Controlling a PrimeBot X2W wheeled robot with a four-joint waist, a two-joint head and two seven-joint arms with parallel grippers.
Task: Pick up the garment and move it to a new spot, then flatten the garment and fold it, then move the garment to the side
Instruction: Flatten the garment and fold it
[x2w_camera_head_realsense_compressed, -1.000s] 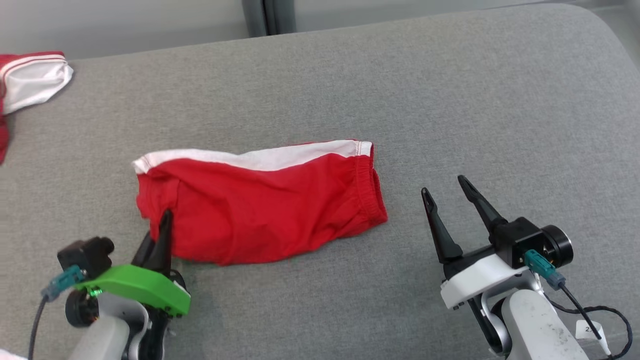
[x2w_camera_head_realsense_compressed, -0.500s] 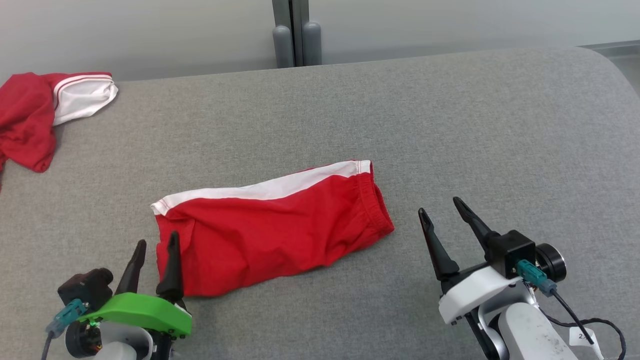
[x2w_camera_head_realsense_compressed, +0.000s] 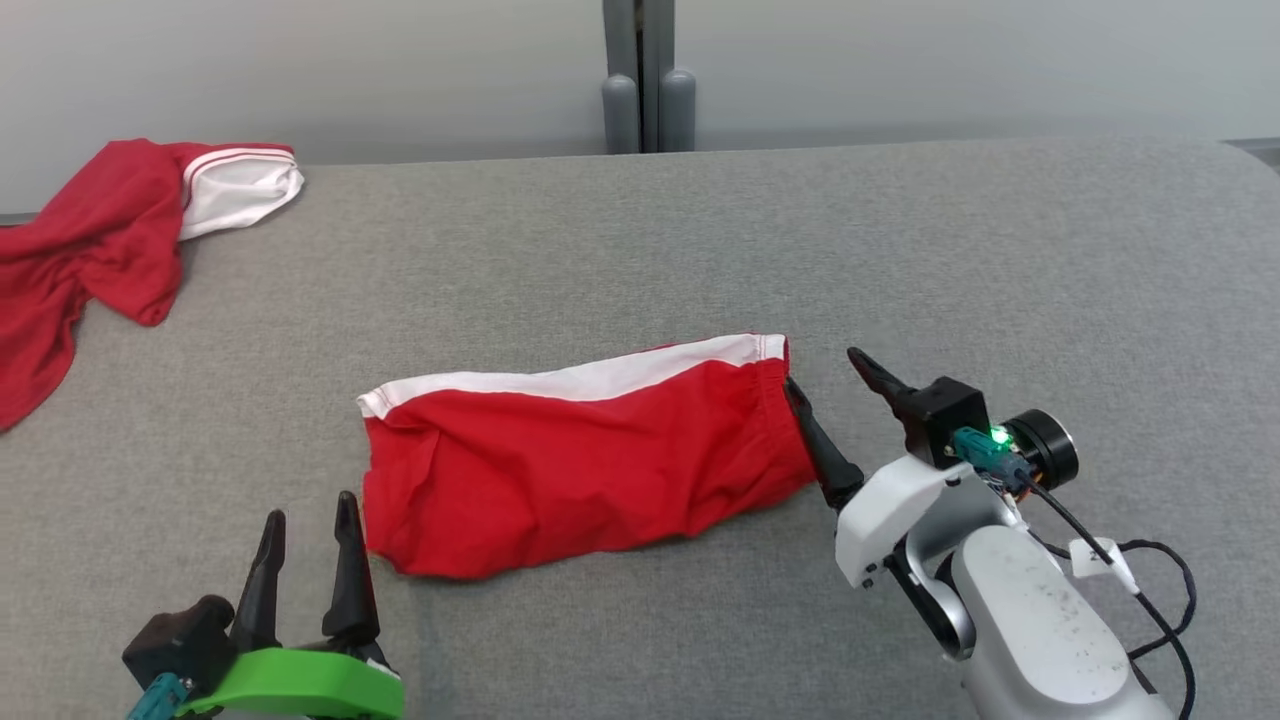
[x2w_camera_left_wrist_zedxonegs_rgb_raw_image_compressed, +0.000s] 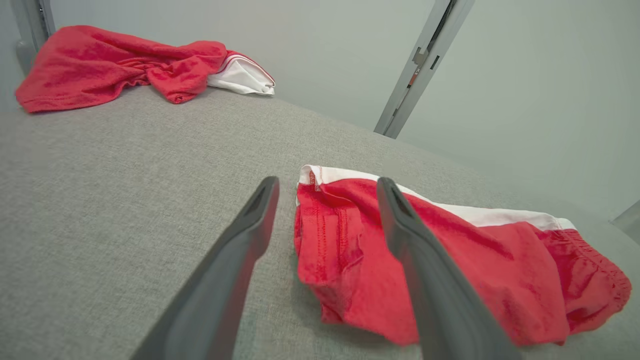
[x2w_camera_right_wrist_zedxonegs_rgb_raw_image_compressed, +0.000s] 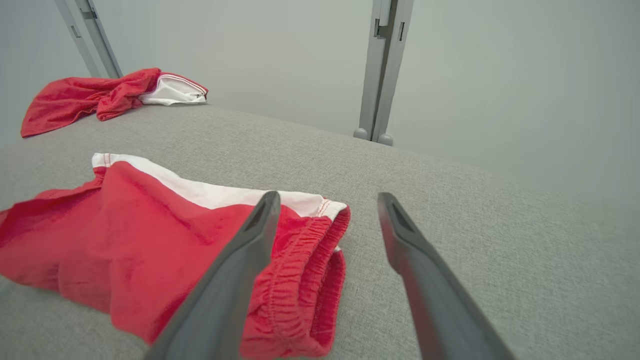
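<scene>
Item: one pair of red shorts (x2w_camera_head_realsense_compressed: 585, 465) with a white side stripe, folded lengthwise, lying near the middle of the grey cushion (x2w_camera_head_realsense_compressed: 1000, 250), waistband end toward my right. My left gripper (x2w_camera_head_realsense_compressed: 311, 506): fingers spread wide, holding nothing, just beside the shorts' leg end. My right gripper (x2w_camera_head_realsense_compressed: 822, 367): fingers spread wide, holding nothing, one finger against the elastic waistband. Also present: a second red and white garment (x2w_camera_head_realsense_compressed: 100, 230), crumpled, at the cushion's far left corner, well apart from the shorts.
</scene>
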